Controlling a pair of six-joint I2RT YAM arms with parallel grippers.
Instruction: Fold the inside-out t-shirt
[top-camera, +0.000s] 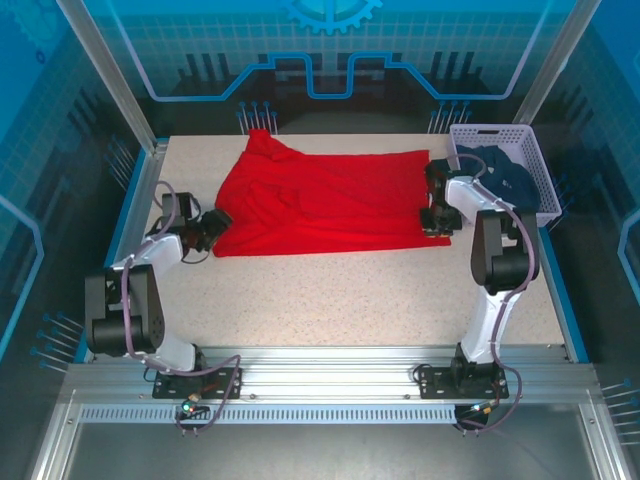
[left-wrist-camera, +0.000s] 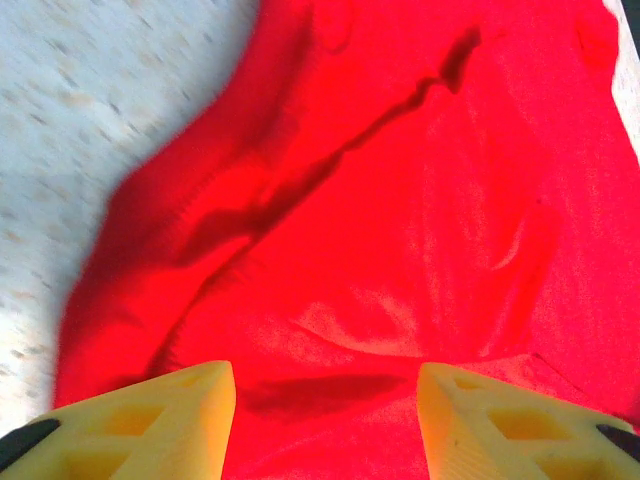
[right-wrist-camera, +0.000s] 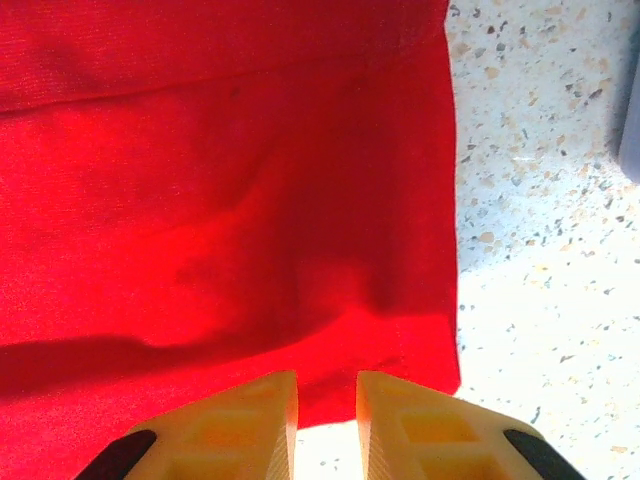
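The inside-out t-shirt (top-camera: 330, 200) is plain bright red cloth spread across the far half of the table, bunched and creased at its left end. My left gripper (top-camera: 213, 226) sits at the shirt's lower left corner. In the left wrist view that gripper (left-wrist-camera: 325, 395) is open, its yellow fingers (left-wrist-camera: 150, 420) wide apart over wrinkled red cloth (left-wrist-camera: 400, 200). My right gripper (top-camera: 437, 222) is at the shirt's lower right corner. In the right wrist view the right gripper (right-wrist-camera: 328, 390) stands narrowly open, with the hem corner of the shirt (right-wrist-camera: 250, 200) reaching the slim gap between its tips.
A white slatted basket (top-camera: 500, 131) stands at the back right and holds a dark navy garment (top-camera: 505, 175), close behind the right arm. The speckled tabletop (top-camera: 350, 300) stretches bare in front of the shirt. Blue rails edge the table on both sides.
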